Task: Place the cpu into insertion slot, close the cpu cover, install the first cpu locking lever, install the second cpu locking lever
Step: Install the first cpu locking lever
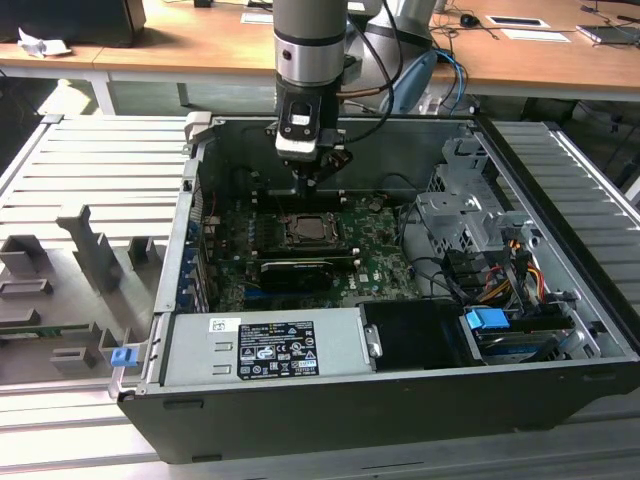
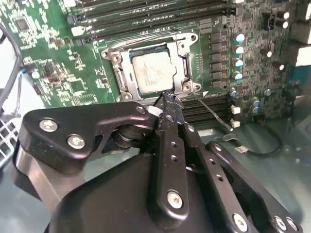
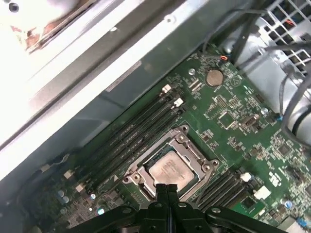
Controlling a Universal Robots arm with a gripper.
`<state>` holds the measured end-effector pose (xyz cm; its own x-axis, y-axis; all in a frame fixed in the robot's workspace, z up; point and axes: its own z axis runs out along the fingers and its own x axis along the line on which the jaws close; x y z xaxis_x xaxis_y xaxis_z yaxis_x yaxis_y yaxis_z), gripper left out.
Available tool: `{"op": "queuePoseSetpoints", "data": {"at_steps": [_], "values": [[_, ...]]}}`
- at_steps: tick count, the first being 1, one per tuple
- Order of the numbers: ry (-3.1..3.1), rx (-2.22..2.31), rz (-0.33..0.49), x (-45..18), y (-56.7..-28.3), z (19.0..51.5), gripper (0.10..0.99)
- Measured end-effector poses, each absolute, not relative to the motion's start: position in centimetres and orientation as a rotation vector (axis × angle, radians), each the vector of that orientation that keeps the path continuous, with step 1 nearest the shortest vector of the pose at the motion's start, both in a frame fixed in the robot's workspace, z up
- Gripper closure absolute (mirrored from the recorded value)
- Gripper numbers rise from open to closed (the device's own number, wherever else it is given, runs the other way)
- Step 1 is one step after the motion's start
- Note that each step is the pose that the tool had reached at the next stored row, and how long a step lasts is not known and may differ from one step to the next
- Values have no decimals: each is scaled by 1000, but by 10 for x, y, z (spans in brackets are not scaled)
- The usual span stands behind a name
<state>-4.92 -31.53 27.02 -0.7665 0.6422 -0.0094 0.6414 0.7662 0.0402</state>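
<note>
Black fingertips (image 3: 162, 194) are pressed together with nothing between them. The gripper (image 2: 167, 99) tip sits at the edge of the thin silvery square metal cpu cover (image 2: 187, 60); contact unclear. The cover lies flat around the pale silver-grey square cpu (image 3: 170, 171), which is seated in the square black insertion slot (image 1: 290, 232) on the green motherboard (image 3: 233, 121). A thin wire locking lever (image 2: 214, 114) angles off one socket corner, inside the open dark computer case (image 1: 400, 420).

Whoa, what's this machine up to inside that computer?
A robot arm's gripper reaches down into an open computer case. The chip already sits in place on the green board, with the metal frame lying flat around it. The gripper's fingertips are pressed together at the frame's edge, close to a thin wire lever.
</note>
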Motion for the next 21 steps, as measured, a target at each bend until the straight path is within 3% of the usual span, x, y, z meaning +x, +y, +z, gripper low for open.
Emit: {"op": "queuePoseSetpoints", "data": {"at_steps": [6, 21], "values": [[3027, 776, 54, -49, -315, 269, 980], [3056, 661, 55, -49, -315, 269, 980]]}}
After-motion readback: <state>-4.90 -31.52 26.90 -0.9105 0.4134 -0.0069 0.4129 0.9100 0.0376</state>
